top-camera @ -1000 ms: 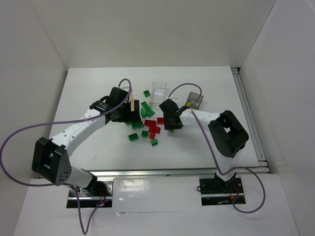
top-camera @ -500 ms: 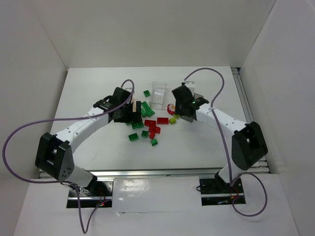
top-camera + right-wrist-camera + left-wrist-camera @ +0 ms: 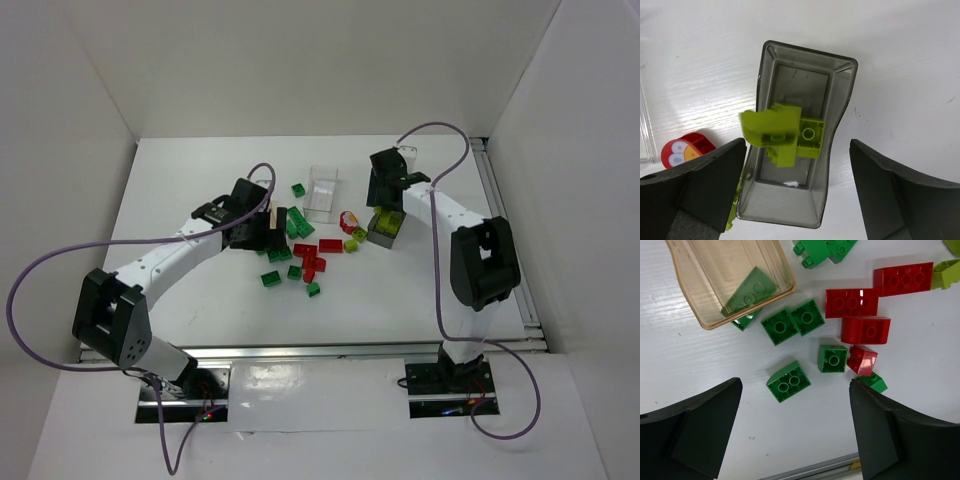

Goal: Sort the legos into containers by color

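Observation:
In the right wrist view my right gripper (image 3: 797, 167) hangs open over the grey container (image 3: 790, 205). A yellow-green lego (image 3: 771, 127), blurred, is loose between the fingers above another yellow-green lego (image 3: 811, 136) inside the box. My left gripper (image 3: 795, 407) is open above the pile, touching nothing. Below it lie green legos (image 3: 787, 382) and red legos (image 3: 852, 302). The amber container (image 3: 695, 315) is empty; one green lego (image 3: 750, 290) lies under its edge. From above, the right gripper (image 3: 385, 198) is over the grey container (image 3: 384, 238) and the left gripper (image 3: 272, 228) is at the pile's left.
An empty clear container (image 3: 322, 192) stands behind the pile. A round red piece with a painted flower (image 3: 348, 220) and two yellow-green legos (image 3: 358, 235) lie left of the grey box. White walls enclose the table; a metal rail runs along its near edge.
My right gripper swung from the pile back and right to above the grey container, then opened and let go of a yellow-green lego. The left arm barely moved.

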{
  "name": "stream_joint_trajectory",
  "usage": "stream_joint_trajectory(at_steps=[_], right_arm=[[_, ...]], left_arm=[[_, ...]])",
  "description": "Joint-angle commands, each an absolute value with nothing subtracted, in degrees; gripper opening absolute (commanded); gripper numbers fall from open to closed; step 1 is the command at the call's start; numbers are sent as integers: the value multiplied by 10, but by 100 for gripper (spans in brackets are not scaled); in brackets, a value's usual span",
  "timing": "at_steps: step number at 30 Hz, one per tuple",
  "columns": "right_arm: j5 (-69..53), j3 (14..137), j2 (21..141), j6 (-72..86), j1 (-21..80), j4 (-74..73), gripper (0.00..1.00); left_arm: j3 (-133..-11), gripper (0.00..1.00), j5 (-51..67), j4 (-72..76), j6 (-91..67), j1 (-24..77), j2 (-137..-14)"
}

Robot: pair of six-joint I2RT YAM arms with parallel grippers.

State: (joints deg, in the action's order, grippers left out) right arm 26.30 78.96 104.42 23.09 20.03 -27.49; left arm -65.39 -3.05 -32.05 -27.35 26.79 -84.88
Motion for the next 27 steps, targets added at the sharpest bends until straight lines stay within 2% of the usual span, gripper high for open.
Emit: stream_joint_trajectory(at_steps=[1, 3, 4, 7, 14, 15, 20, 27], right_arm=[[286, 814, 1018, 229, 224, -270, 92], [286, 780, 994, 229, 243, -270, 87], [279, 767, 971, 229, 268, -270, 82], [266, 708, 941, 257, 328, -270, 77], [172, 625, 920, 349, 363, -222, 81], [172, 625, 931, 369, 363, -215, 81], [206, 648, 977, 415, 363, -193, 68], [221, 667, 1027, 422, 351, -179, 68]], left_arm=[[-677, 98, -63, -330, -260, 270, -843], [-677, 98, -69, -335, -260, 270, -843], [-677, 98, -78, -335, -260, 270, -843], [-677, 98, -84, -335, -260, 270, -843], [-682, 98, -79, -335, -260, 270, -848], [-682, 98, -79, -335, -260, 270, -848], [-682, 98, -74, -335, -260, 270, -848], [-671, 98, -74, -335, -260, 270, -843]])
